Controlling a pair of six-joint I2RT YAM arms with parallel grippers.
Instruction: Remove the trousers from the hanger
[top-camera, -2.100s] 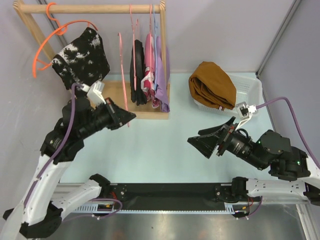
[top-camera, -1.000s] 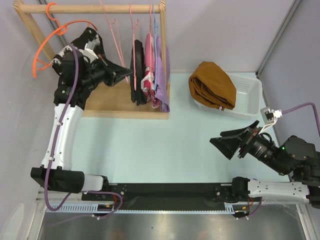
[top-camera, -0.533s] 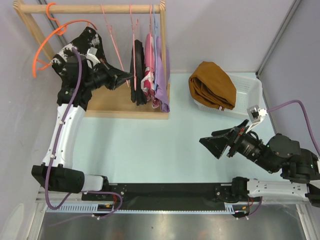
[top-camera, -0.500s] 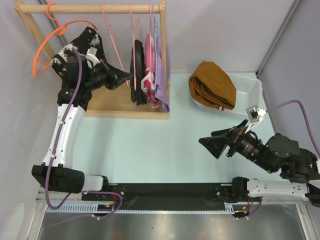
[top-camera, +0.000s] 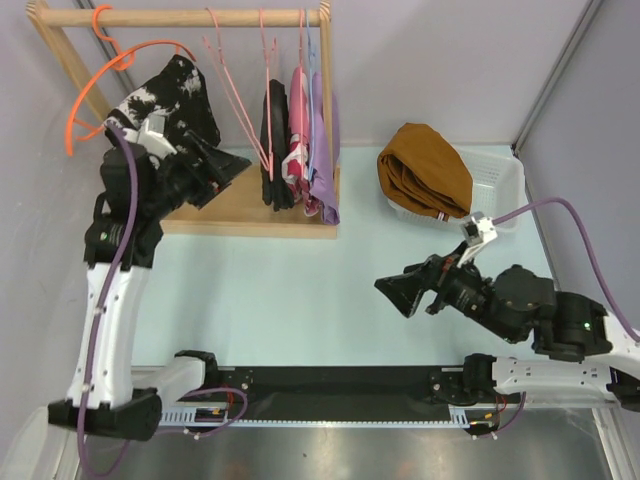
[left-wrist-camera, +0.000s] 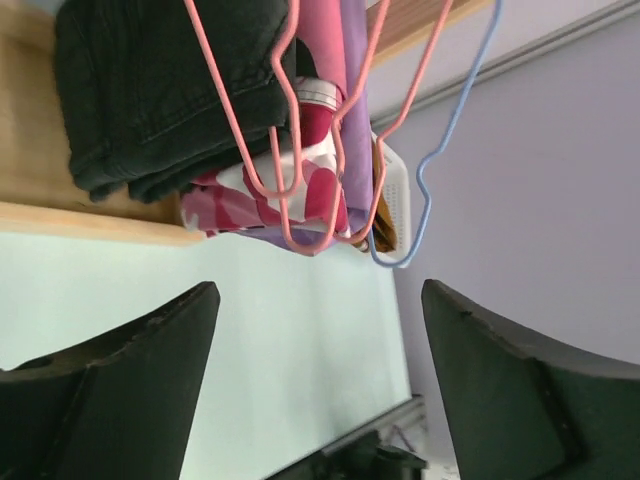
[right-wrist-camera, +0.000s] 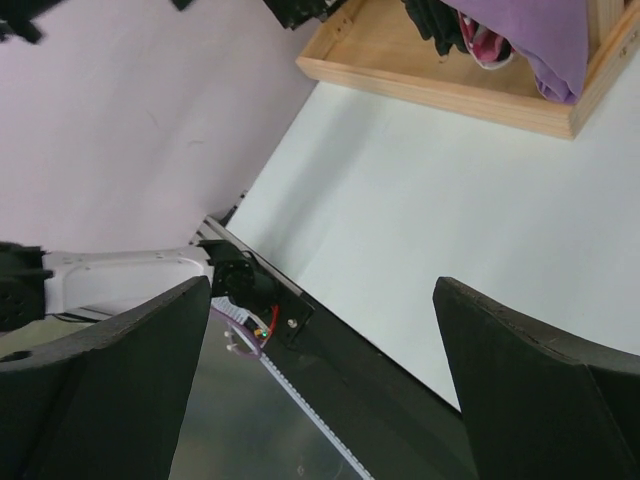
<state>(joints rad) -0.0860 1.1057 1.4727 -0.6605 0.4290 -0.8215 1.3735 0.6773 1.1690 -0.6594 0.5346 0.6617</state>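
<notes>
The rust-brown trousers (top-camera: 425, 170) lie folded in the white basket (top-camera: 503, 180) at the right, off any hanger. The thin pink wire hanger (top-camera: 242, 100) hangs bare from the wooden rod (top-camera: 150, 17). In the left wrist view the hanger (left-wrist-camera: 228, 100) crosses in front of a black garment (left-wrist-camera: 170, 90). My left gripper (top-camera: 232, 168) (left-wrist-camera: 318, 295) is open just below and left of the hanger, holding nothing. My right gripper (top-camera: 395, 290) (right-wrist-camera: 322, 290) is open and empty over the table, below and left of the basket.
An orange round hanger (top-camera: 110, 80) carries a black-and-white garment (top-camera: 165, 110) at the rack's left. Black, pink and purple garments (top-camera: 300, 150) hang right of the pink hanger, with a blue hanger (left-wrist-camera: 440, 160). The rack stands on a wooden base (top-camera: 240, 205) (right-wrist-camera: 420, 70).
My left gripper has opened and let go of the pink hanger, which stays on the rod; the arm has drawn back down and left. My right arm has moved left.
</notes>
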